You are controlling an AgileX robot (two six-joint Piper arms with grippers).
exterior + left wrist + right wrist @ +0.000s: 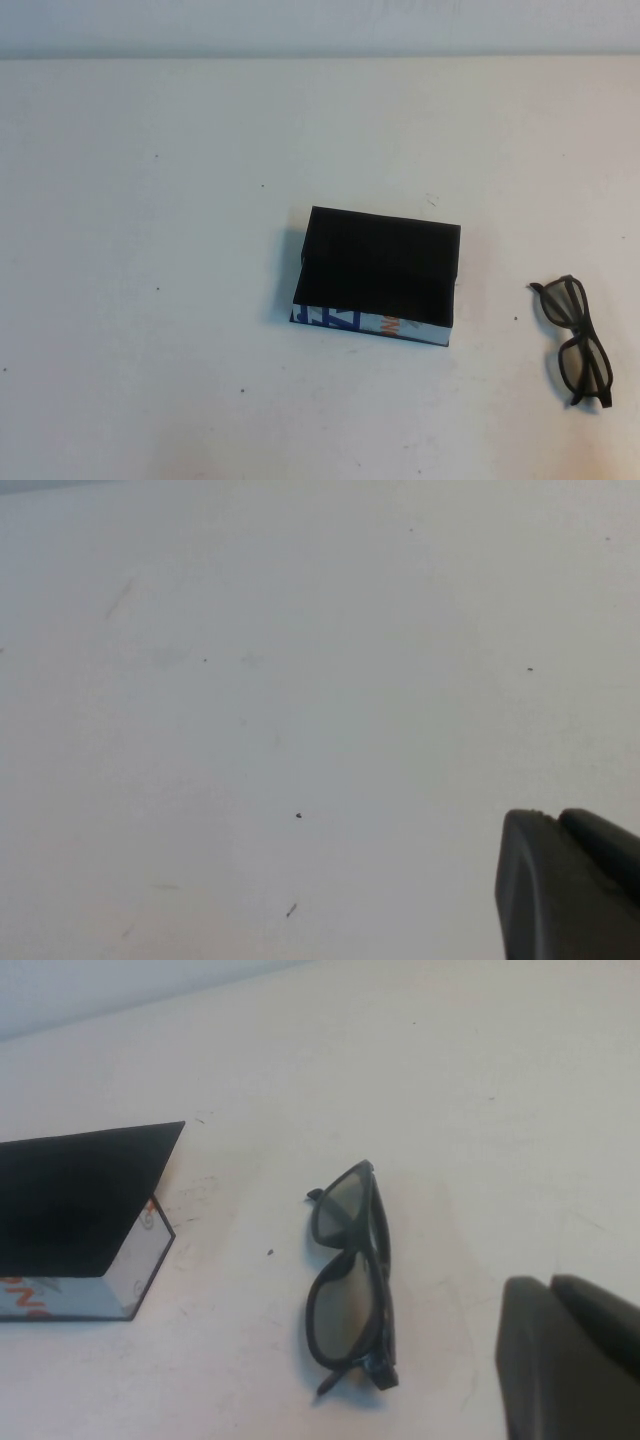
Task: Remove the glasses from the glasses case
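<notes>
The right pincer (pixel 570 1360) is nearest its wrist camera: two dark finger bodies fill a corner of that view, raised above the bench (pixel 150 200) and holding nothing; it is closed. Just beyond it lie the glasses (pixel 350 1280), folded, resting on the bench surface near its right edge, toward the front right corner. They touch neither pincer nor case. Further out, the glasses case (pixel 378 275) sits near the bench centre, black flap laid over its body, printed white side edge facing the front edge. Glasses and case are well apart. The left pincer (pixel 570 885) hangs over bare bench surface with nothing near it; two dark fingers show, closed together. In the high view, neither arm appears. Assessment: the glasses are already out of the case, so extraction appears complete; no further step is evident.
</notes>
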